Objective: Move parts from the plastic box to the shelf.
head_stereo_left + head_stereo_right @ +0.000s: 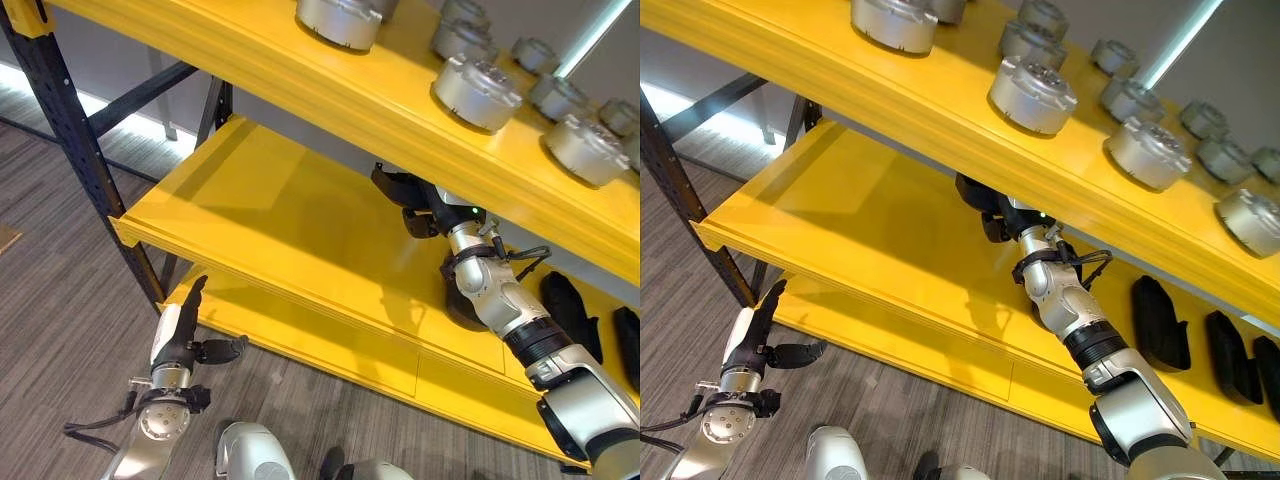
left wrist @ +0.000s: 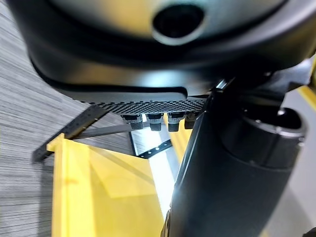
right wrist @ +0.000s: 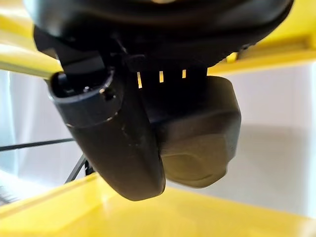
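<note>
My right hand (image 1: 418, 212) reaches in over the yellow middle shelf (image 1: 270, 210), just beneath the top board. Its thumb (image 3: 111, 143) and fingers are curled round a black rounded part (image 3: 202, 143), held a little above the shelf surface. Three more black parts (image 1: 1160, 325) lie in a row on the same shelf to the right of my arm. My left hand (image 1: 175, 335) hangs low in front of the bottom shelf, fingers straight, thumb out, holding nothing.
Several silver round metal parts (image 1: 475, 90) stand on the top shelf (image 1: 300, 70). A black steel upright (image 1: 65, 130) carries the shelves at the left. The left half of the middle shelf is bare. Grey carpet (image 1: 60, 330) lies below.
</note>
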You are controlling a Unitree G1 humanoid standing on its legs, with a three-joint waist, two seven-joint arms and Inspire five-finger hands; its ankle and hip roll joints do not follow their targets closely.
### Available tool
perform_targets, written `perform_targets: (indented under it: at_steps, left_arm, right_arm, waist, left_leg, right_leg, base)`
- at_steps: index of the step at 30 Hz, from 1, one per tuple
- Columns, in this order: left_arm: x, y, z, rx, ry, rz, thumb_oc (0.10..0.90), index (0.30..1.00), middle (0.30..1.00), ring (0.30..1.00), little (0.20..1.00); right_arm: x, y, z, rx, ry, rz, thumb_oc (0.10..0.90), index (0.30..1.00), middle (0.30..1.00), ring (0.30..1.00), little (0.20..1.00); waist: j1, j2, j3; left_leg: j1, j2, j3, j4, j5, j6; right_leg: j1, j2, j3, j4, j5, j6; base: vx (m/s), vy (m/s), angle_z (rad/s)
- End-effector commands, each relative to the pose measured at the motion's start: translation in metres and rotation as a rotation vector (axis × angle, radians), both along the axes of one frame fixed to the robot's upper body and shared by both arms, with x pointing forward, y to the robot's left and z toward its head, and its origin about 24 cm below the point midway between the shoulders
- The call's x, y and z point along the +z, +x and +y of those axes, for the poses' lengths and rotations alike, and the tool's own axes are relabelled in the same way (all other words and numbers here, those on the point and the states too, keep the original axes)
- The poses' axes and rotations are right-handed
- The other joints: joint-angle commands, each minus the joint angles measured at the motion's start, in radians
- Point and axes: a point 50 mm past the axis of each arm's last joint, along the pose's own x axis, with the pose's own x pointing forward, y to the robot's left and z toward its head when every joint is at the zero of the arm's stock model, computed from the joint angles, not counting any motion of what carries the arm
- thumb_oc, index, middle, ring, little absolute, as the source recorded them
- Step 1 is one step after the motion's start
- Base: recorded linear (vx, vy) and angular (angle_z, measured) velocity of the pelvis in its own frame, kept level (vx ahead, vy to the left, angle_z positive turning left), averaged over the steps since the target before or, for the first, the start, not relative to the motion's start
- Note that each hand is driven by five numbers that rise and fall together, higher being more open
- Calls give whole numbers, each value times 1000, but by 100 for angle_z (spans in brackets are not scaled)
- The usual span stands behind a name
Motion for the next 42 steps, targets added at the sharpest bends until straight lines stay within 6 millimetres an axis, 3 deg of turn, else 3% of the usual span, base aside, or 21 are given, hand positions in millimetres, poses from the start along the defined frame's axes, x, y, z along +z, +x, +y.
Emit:
perform_targets:
  at_steps: [1,8,17,21,24,29,30,42]
  left_arm:
    - [60,22,-18,-158,54,-295,900,1000,1000,1000,1000]
    - [67,30,-22,-193,71,-317,900,1000,1000,1000,1000]
    - [70,35,-22,-196,75,-330,900,1000,1000,1000,1000]
    - [70,36,-21,-187,83,-328,900,1000,1000,1000,1000]
    - [71,38,-24,-193,80,-332,900,1000,1000,1000,1000]
    - [69,38,-23,-184,82,-327,900,1000,1000,1000,1000]
    - [70,39,-24,-187,81,-329,900,1000,1000,1000,1000]
    - [73,41,-24,-187,109,-336,900,1000,1000,1000,1000]
  right_arm:
    - [89,8,-10,-75,94,-329,400,300,300,300,300]
    - [110,16,-15,-136,132,-380,400,300,300,300,300]
    - [118,19,-21,-183,136,-385,400,300,300,300,300]
    - [105,24,-19,-192,181,-326,400,300,300,300,300]
    - [75,32,-20,-230,242,-197,400,300,300,300,300]
    - [53,35,-23,-271,265,-107,400,300,300,300,300]
    - [40,37,-27,-300,275,-56,400,300,300,300,300]
    - [1,36,-23,-338,332,94,400,300,300,300,300]
  waist:
    - [9,-18,-52]
    - [19,3,-28]
    - [20,22,-22]
    - [13,18,-23]
    - [8,22,-20]
    - [4,28,-15]
    - [2,29,-12]
    - [-5,37,-1]
  left_leg:
    - [9,37,-36,46,-51,19]
    - [-101,19,-94,131,-76,32]
    - [-172,0,-121,169,-85,41]
    - [-188,-4,-127,180,-92,44]
    - [-200,-5,-133,188,-95,46]
    - [-200,-6,-133,189,-97,47]
    - [-202,-7,-133,190,-97,47]
    - [-205,-9,-137,191,-99,47]
  right_leg:
    - [67,-138,78,-56,69,134]
    - [8,-146,53,-2,52,129]
    - [-30,-155,34,6,52,126]
    - [-39,-157,32,7,55,126]
    - [-40,-154,29,7,55,124]
    - [-38,-153,28,3,58,125]
    - [-38,-154,28,1,60,126]
    - [-38,-153,28,-4,63,126]
  base:
    - [-68,-8,24]
    - [-11,18,10]
    - [3,29,13]
    - [5,9,3]
    - [0,0,0]
    - [0,0,0]
    - [0,0,0]
    - [-1,2,0]
